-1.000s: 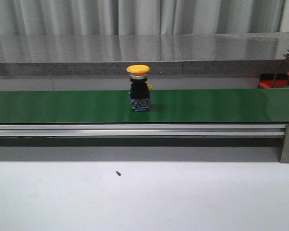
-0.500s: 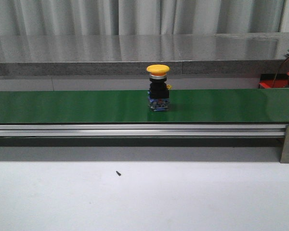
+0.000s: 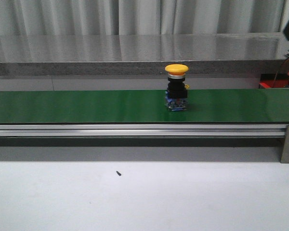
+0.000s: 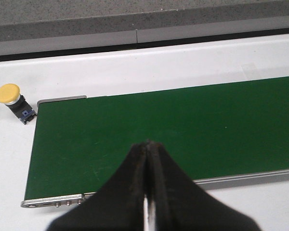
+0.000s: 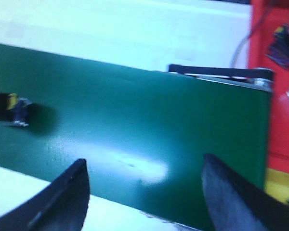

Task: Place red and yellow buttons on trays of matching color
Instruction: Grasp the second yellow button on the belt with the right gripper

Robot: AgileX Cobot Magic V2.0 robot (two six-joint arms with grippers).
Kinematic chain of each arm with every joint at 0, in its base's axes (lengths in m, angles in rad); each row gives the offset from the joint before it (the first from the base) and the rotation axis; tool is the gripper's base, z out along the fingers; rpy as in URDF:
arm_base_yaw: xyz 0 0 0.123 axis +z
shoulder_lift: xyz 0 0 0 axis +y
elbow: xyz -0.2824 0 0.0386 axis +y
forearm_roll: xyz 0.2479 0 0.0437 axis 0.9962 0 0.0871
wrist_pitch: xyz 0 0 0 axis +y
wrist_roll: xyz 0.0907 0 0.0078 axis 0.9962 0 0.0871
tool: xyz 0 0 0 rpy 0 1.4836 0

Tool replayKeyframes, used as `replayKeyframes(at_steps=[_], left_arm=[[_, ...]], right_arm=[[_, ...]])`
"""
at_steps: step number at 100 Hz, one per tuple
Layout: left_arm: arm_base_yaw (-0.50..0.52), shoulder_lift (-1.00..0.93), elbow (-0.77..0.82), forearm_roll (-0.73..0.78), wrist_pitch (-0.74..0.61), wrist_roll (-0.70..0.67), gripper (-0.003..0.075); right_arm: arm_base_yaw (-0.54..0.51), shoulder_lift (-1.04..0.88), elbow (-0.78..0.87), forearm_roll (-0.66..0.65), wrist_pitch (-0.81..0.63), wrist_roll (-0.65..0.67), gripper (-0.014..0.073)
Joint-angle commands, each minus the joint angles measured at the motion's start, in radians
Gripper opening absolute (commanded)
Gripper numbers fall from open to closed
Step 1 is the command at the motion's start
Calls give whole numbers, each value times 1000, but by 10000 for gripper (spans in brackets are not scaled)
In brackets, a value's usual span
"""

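Grip the rigid, top-heavy yellow-capped black plastic button (image 3: 176,88), upright on the green belt (image 3: 86,106), at its body; right claw (image 5: 144,192) gapes wide, left claw (image 4: 146,159) is pinched empty.

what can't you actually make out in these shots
- Red tray: in the front view only a sliver shows behind the green belt; its contents cannot be made out.
- Yellow button on the belt: cut off by the frame edge and blurred in the right wrist view.
- Yellow tray: only a strip beside the right gripper.
- Small dark speck: too small to identify.
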Motion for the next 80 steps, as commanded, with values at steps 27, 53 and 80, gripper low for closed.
replayKeyframes(at_steps=[27,53,80], left_arm=[[-7,-19,-26,-23,-63,-2,-20],[-7,-19,-26,-23,-63,-2,-20],[-7,-19,-26,-23,-63,-2,-20]], right_arm=[[232,1,-36,-10,-63,-27,531],[237,71,-105,-10,-36,-27,531],[238,166,-142,-10,-22,-27,531]])
